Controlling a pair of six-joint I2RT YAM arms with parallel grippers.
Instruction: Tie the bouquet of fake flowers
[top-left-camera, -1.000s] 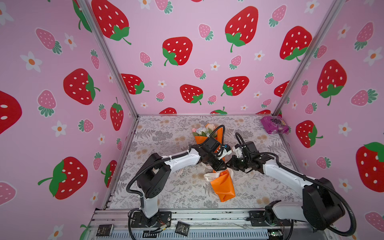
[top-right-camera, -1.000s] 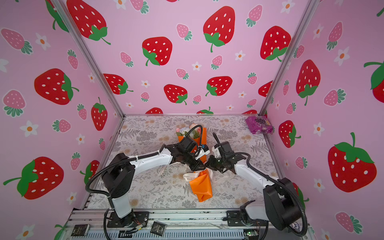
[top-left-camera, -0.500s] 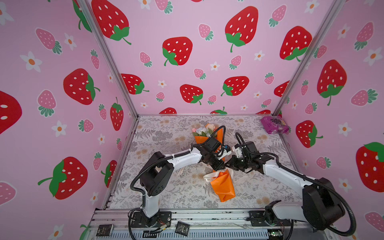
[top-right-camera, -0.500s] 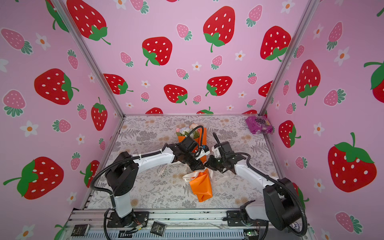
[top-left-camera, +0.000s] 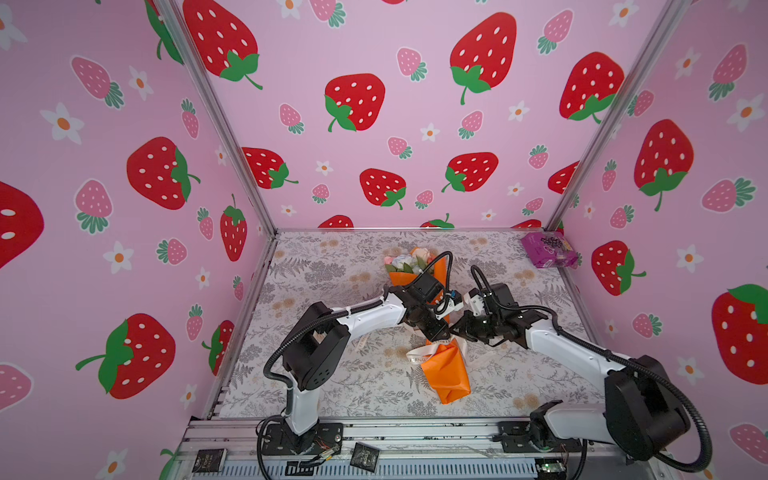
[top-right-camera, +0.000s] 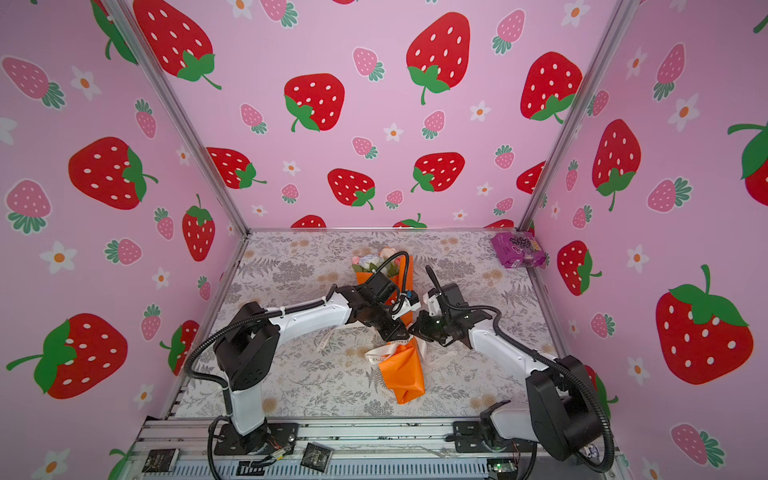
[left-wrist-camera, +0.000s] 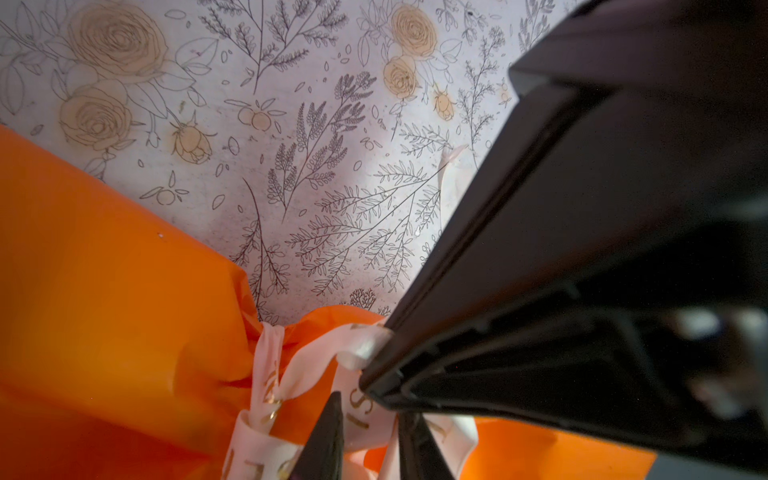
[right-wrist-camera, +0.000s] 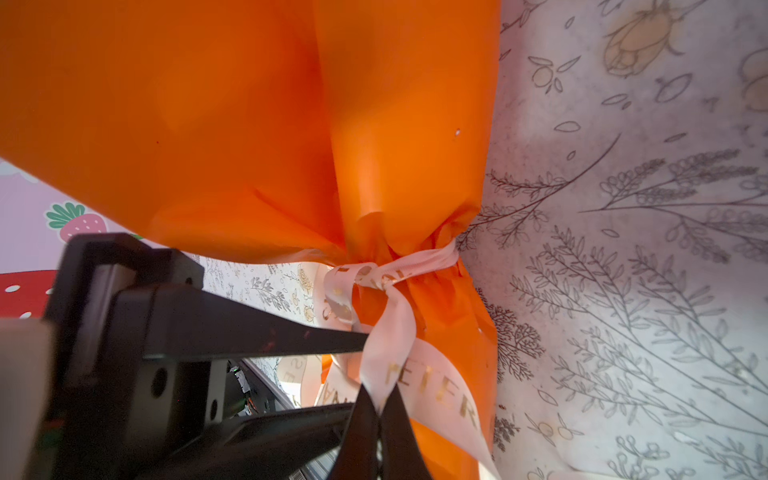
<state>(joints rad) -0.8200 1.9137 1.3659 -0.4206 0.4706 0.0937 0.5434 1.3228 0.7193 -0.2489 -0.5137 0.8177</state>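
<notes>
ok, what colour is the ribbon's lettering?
Gold, on the pale pink ribbon, clearest in the right wrist view.

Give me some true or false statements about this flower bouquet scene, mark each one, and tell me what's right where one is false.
1. A purple packet lies in the far right corner of the table. True.
2. The bouquet is wrapped in blue paper. False: the wrapping paper is bright orange.
3. The right gripper is shut on the ribbon. True.
4. The bouquet stands upright. False: it lies flat on the table, with its flower heads pointing toward the back wall.
5. The pale ribbon with gold lettering is wound round the gathered neck of the paper. True.
</notes>
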